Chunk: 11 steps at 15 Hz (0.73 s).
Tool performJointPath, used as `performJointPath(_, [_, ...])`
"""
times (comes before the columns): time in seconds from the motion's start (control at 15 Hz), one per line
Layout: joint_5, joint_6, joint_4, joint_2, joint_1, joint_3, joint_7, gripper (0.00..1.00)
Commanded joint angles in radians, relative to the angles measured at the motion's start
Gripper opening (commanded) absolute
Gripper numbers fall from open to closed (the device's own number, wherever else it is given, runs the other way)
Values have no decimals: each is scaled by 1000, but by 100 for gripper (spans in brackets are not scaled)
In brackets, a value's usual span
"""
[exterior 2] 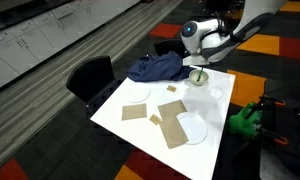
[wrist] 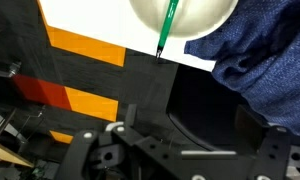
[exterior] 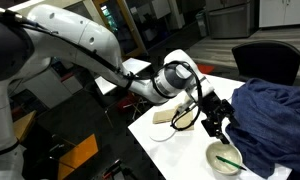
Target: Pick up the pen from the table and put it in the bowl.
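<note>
The green pen (wrist: 167, 28) rests in the white-cream bowl (wrist: 205, 20), slanted, with one end poking over the rim. In both exterior views the pen (exterior: 228, 160) shows inside the bowl (exterior: 218, 150) near a corner of the white table (exterior: 165, 150). My gripper (exterior: 218, 118) hangs well above the table, off to the side of the bowl (exterior 2: 198, 77), open and empty. In the wrist view its two fingers (wrist: 189, 118) stand wide apart with nothing between them. In an exterior view the gripper (exterior 2: 201, 64) is at the table's (exterior 2: 150, 130) far end.
A blue cloth (exterior: 275, 115) lies heaped beside the bowl, also seen in the wrist view (wrist: 260, 50). Flat white plates (exterior 2: 138, 95) (exterior 2: 193, 128) and brown cardboard pieces (exterior 2: 173, 122) lie on the table. A black chair (exterior 2: 90, 75) stands alongside.
</note>
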State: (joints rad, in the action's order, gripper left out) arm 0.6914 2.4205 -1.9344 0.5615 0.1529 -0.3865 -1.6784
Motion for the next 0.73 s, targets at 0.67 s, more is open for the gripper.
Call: performJointPath(0.67, [66, -34, -81, -190, -50, 131, 1, 100])
